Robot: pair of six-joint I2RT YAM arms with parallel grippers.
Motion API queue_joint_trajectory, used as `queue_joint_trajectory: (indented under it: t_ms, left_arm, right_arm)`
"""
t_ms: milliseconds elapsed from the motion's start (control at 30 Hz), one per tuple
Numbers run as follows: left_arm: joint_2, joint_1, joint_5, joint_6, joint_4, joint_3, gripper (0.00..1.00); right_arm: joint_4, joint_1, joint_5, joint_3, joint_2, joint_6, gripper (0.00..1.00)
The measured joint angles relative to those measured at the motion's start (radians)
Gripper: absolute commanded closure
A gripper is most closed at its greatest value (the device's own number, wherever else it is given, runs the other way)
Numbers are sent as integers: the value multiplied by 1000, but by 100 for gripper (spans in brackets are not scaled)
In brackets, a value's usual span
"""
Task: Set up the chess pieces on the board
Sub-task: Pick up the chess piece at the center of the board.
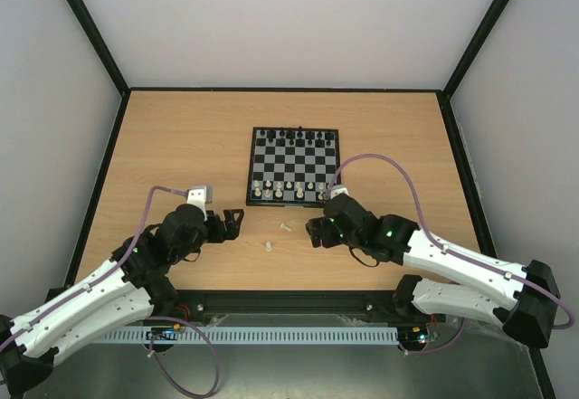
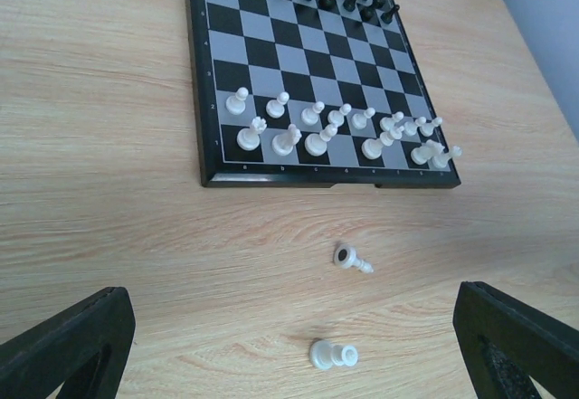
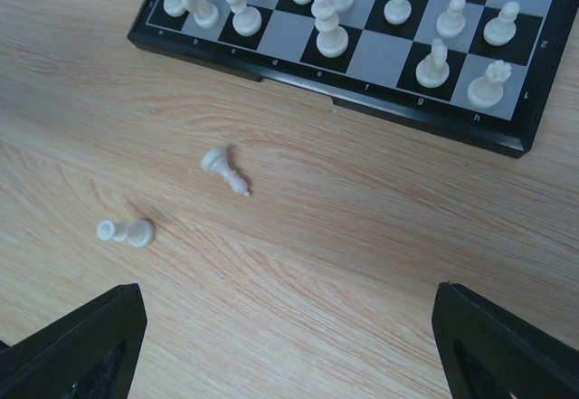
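The board (image 1: 294, 137) lies mid-table, with black figures on its far rows and several white chess pieces (image 1: 289, 186) on its near two rows. Two white pieces are on the table in front of it: a bishop-like one (image 1: 285, 228) (image 2: 352, 258) (image 3: 223, 169) on its side and a stubby one (image 1: 269, 246) (image 2: 333, 355) (image 3: 127, 232) upright. My left gripper (image 1: 233, 221) is open and empty, left of the loose pieces. My right gripper (image 1: 315, 232) is open and empty, right of them.
The board's near rim (image 2: 326, 180) (image 3: 362, 100) lies just beyond the loose pieces. Black frame rails edge the table at left, right and back. Purple cables loop over both arms.
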Motion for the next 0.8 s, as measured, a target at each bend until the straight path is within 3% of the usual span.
queue_joint_trajectory:
  t_ms: [600,800]
  left_arm:
    - [87,0,9,6,71,-8,1]
    - [99,0,9,7,78,-8,0]
  right_arm:
    - [106,0,-5,-78,2,0,12]
    - [114,0,-16,-90,2,0,17]
